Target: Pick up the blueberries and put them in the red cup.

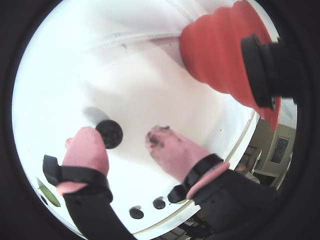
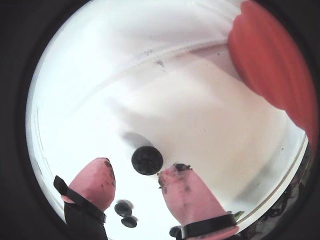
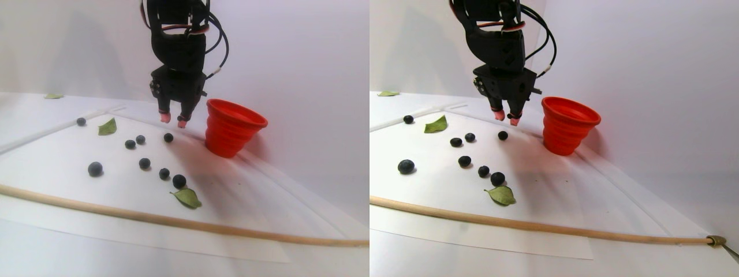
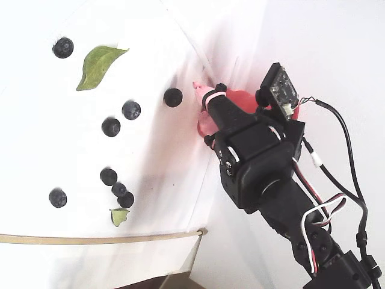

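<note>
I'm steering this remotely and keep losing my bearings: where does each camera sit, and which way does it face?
A wrist view: rides the gripper, looking down past pink fingertips at a small dark round blueberry; ridged red soft cup upper right.
Another wrist view: same mount, berry between the tips, cup at right.
Stereo pair view: low at the table's front, facing the back wall; black arm hangs beside the cup.
Fixed view: above, looking down the arm.
All views share that nearest berry.

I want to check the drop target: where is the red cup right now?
In the stereo pair view the red cup stands upright on the white sheet, just right of the gripper, with the nearest blueberry to its left.
</note>
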{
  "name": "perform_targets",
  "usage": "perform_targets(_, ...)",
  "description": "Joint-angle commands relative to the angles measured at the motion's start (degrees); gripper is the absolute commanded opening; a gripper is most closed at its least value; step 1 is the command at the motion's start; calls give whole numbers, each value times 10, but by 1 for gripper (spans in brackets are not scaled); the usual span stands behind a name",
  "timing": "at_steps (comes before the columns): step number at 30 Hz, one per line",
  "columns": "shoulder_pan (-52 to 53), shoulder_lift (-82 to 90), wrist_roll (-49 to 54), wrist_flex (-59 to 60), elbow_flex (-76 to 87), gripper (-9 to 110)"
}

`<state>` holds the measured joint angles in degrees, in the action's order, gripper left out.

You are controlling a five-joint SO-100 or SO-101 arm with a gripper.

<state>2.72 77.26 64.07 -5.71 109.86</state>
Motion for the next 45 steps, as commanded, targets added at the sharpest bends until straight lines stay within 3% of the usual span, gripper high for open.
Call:
perform_targets(1,36,4,-5,-4,-39,17)
perform_targets(45,-10,-46,-61,-49,-57,18)
